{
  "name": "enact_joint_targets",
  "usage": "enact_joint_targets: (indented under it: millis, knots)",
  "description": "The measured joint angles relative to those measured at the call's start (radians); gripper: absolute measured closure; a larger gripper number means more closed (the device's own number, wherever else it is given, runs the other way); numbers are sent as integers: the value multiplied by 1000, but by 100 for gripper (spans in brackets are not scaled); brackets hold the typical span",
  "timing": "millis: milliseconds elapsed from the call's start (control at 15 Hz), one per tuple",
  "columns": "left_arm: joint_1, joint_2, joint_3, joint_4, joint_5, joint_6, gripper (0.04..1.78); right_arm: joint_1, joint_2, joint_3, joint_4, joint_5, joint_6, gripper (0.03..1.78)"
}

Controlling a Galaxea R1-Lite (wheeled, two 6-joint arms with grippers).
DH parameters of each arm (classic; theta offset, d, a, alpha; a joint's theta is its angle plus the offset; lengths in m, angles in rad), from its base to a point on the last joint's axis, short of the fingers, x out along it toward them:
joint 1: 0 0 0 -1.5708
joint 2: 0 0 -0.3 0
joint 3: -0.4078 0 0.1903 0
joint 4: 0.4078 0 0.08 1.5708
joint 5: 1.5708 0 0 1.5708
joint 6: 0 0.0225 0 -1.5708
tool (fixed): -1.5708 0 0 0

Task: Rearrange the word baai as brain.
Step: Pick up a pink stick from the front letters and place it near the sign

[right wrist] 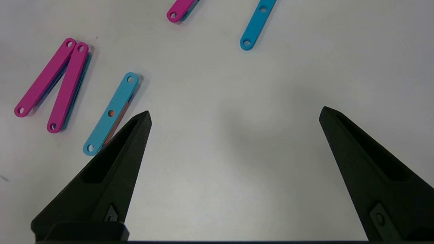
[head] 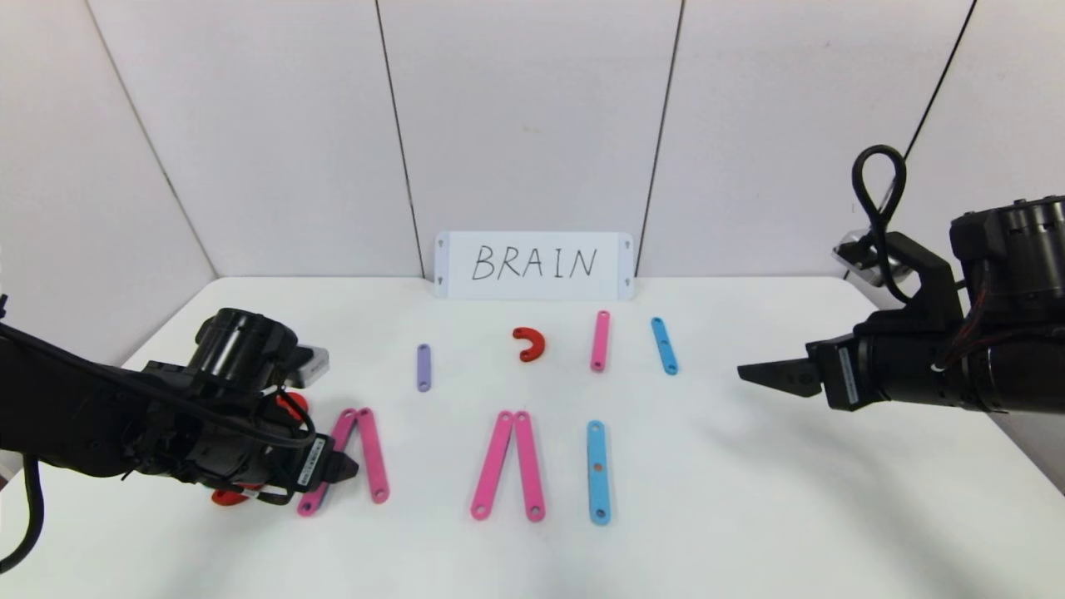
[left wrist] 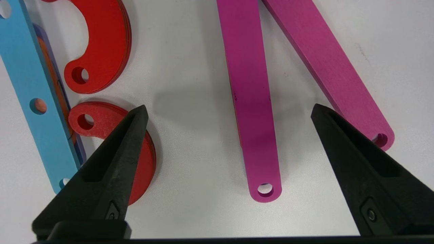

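Left wrist view: left tool [left wrist: 229, 112] open over pink strip [left wrist: 252, 101].

Left gripper [head: 343, 467] sits low at the near left, fingers spread wide, a pink strip between them. Right gripper [head: 753, 374] hangs higher on the far right, jaws wide apart.

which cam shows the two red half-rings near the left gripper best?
Left wrist view: both red half-rings show large beside the blue strip, one partly behind a finger. Head view shows only red slivers behind the left arm. Right wrist view: none.
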Motion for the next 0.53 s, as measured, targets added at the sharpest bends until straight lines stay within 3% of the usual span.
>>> enact_joint_targets:
  millis: [200,533]
  knots:
    - [1,10,-1,-10,-1,-1,47,-4,1,1,0,0,-1,8]
    - [2,29,-3,-24,-1,-1,134,-6,5,1,0,-1,-3,8]
